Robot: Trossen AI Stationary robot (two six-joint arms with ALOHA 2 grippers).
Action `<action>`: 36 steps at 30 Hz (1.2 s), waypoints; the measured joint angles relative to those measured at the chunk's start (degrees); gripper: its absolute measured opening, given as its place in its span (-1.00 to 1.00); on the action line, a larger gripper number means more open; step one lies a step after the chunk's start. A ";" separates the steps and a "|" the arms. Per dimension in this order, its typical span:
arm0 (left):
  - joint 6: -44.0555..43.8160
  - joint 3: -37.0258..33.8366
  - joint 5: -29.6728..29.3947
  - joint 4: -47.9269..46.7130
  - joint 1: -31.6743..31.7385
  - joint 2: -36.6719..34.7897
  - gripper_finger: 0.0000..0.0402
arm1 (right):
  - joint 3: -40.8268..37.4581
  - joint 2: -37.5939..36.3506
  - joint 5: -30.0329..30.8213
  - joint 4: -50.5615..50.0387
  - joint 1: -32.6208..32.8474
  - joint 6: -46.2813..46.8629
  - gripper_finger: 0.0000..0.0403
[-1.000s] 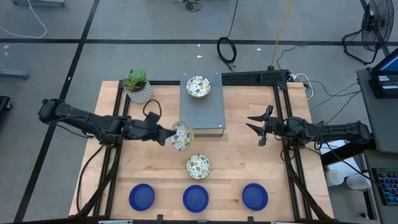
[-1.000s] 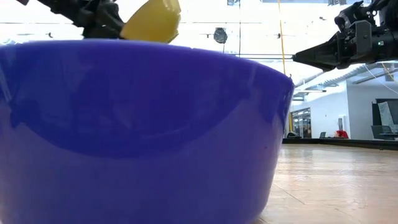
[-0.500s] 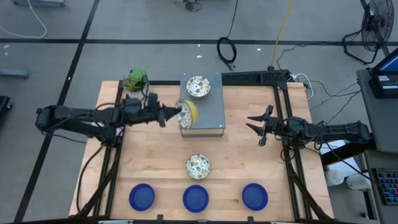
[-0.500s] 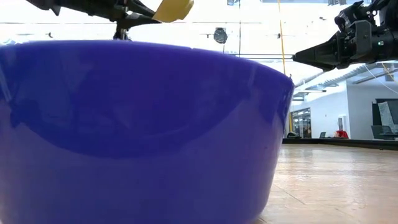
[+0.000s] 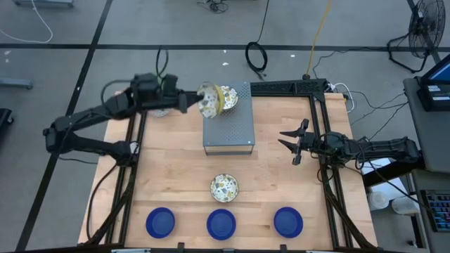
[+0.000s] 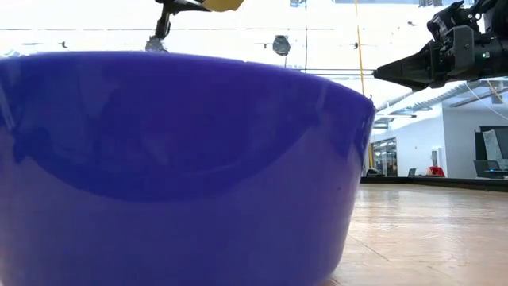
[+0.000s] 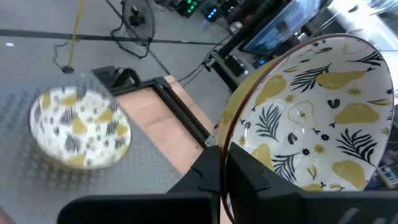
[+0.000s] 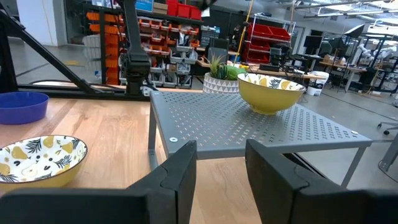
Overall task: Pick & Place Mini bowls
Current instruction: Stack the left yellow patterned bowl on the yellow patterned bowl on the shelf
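Left gripper (image 5: pixel 188 103): fingers pressed together on the rim of a patterned bowl (image 5: pixel 209 99), carried tilted on its side at the far left corner of the grey perforated stand (image 5: pixel 228 130) — a rim pinch is probably why it hangs on edge rather than level.
Held bowl's goal: likely the stand top, beside the patterned bowl on the stand (image 5: pixel 224 98) (the two look close together from above; I cannot tell whether they touch).
Right gripper (image 5: pixel 290 142): fingers spread, holding nothing, waiting over the table right of the stand — clear of the left arm's path.
Remaining bowls: one patterned bowl on the table (image 5: pixel 224 187) near the middle; three blue bowls (image 5: pixel 221 223) in a row along the near edge.
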 joint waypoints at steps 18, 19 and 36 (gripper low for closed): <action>7.20 33.61 5.77 -29.08 16.35 28.05 -0.96 | 0.00 -0.02 -0.20 -0.02 0.00 -0.02 -0.37; 6.58 33.69 6.62 -29.11 17.30 29.08 -0.96 | 0.00 -0.02 -0.20 -0.02 0.02 -0.02 -0.37; 3.17 33.91 18.40 -31.65 22.02 38.52 -0.96 | 0.00 -0.02 -0.09 -0.04 0.02 -0.19 -0.37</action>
